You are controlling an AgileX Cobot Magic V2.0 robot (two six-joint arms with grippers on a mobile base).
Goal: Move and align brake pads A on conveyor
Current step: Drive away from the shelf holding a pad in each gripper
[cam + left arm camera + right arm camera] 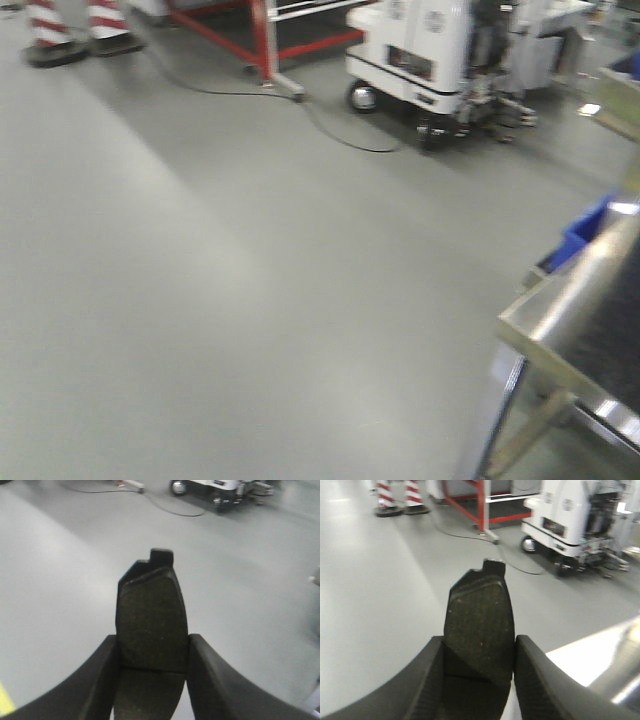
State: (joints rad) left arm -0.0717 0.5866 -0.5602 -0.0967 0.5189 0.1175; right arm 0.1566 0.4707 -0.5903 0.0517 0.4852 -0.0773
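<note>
Grey floor [200, 300] fills all three views, with a white wheeled machine [420, 50] at the far side. A steel-edged bench [560, 310] with a dark top sits at the right of the front view, too blurred to identify. The left gripper [152, 637] is clamped on the long edges of the first brake pad A [150, 605], and the right gripper [479, 639] is clamped likewise on the second brake pad A [479, 610]; both pads are held in the air over the floor, tabbed ends pointing away from the wrists.
</note>
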